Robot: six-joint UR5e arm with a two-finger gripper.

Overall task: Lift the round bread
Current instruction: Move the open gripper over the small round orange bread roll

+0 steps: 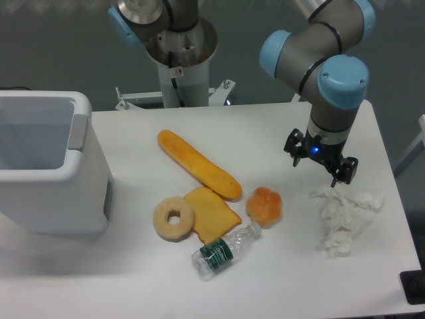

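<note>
Gripper point(321, 165) hangs above the table's right half, fingers spread wide, nothing between them; it sits over the far edge of a heap of crumpled white tissue point(345, 219). The round bread point(265, 205) lies on the table at approx 8 o'clock from the gripper, well apart from it, w/ bare table between. Reach not yet made, by my read.

To do it well: travel toward 8 o'clock, centre over the bun's lumpy top, then drop straight down. Neighbours are tight. A clear plastic bottle point(226, 251) w/ green label lies at the bun's 7 o'clock, its cap end touching or nearly touching the bun; can't tell which. The long baguette-style loaf point(198, 163) ends just beside it at 10 o'clock. The toast slice point(212, 214) is at 9 o'clock, the ring doughnut point(174, 218) beyond that. Best finger line prob runs 1–7... no: put fingers at approx 12 and 5, where the table looks bare. Bun looks soft, so close gently and lift vertically to avoid dragging the bottle.

Surface: white tabletop point(133, 279), smooth, matte. A white open-topped bin point(50, 166) stands at the left edge. Behind, the arm's pedestal point(180, 66) and a grey-green wall.
</note>
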